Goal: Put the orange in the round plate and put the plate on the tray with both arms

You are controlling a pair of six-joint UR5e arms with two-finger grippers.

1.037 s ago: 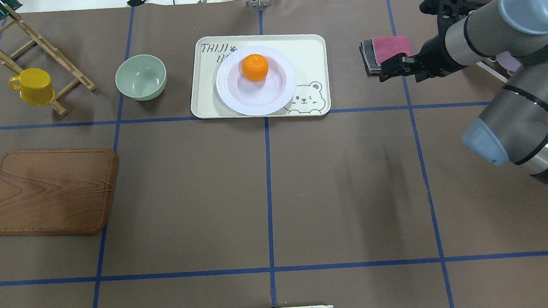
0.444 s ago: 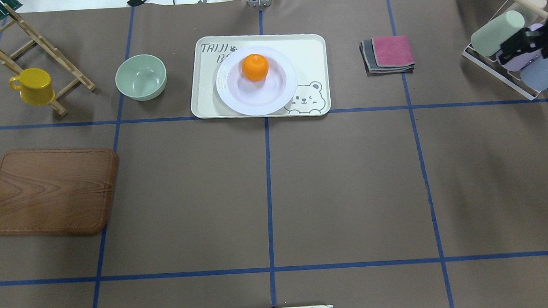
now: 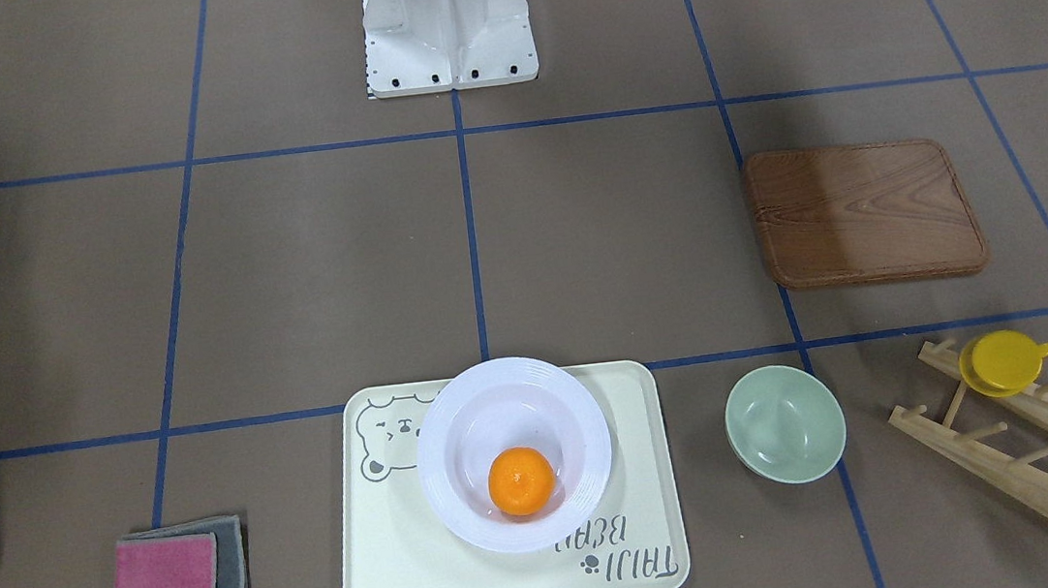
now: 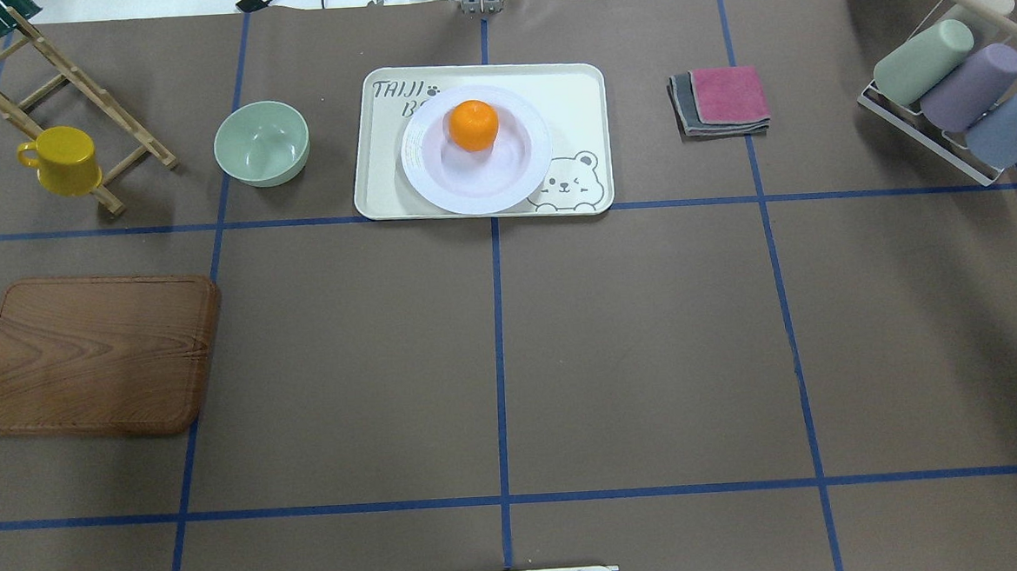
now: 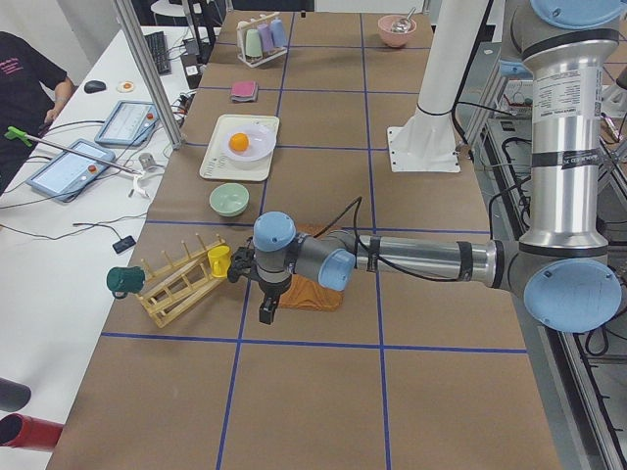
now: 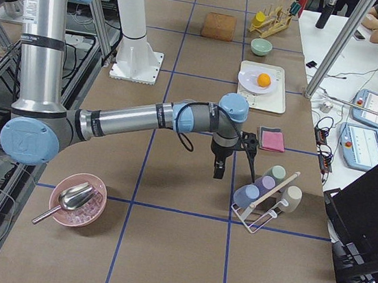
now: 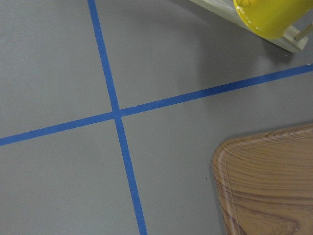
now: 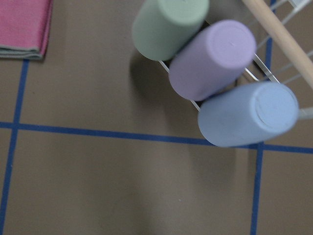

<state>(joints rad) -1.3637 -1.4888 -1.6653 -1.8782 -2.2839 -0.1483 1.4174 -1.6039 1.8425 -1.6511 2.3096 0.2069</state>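
The orange (image 4: pixel 473 125) lies in the white round plate (image 4: pixel 434 185), and the plate rests on the cream bear-print tray (image 4: pixel 577 90) at the table's far middle. The front view shows the same: orange (image 3: pixel 521 480), plate (image 3: pixel 442 439), tray (image 3: pixel 389 581). Neither gripper shows in the overhead view. My left gripper (image 5: pixel 266 313) hangs over the table beside the wooden board, far from the tray. My right gripper (image 6: pixel 217 171) points down near the cup rack. Both are open.
A pale green bowl (image 4: pixel 261 143) stands left of the tray. A yellow cup (image 4: pixel 62 159) hangs on a wooden rack, and the wooden board (image 4: pixel 94 355) lies at the left. Folded cloths (image 4: pixel 721 100) and a wire rack of cups (image 4: pixel 951 88) are at the right.
My right arm pulled back from beside the folded cloths toward the cup rack and left the overhead view. The dark tip at that view's left edge is gone too. Orange, plate and tray stayed put.
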